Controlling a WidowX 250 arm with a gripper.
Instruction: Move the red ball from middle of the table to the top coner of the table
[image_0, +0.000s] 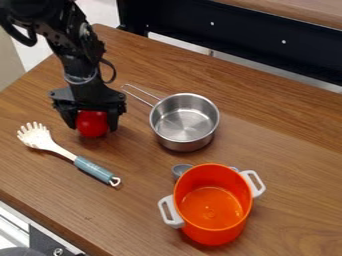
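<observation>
Orange pot (212, 235) nearest; red ball (92, 124), round every way, gripped by end effector (92, 126).

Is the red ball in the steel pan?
No, the red ball is between the fingers of the gripper, with the steel pan standing apart from them.

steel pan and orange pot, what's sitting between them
A small grey cup, partly hidden behind the orange pot, lies between it and the steel pan, as the camera view shows.

Wooden table (287, 135), saucepan (184, 120), pot (212, 234), pasta server (92, 168)
</observation>
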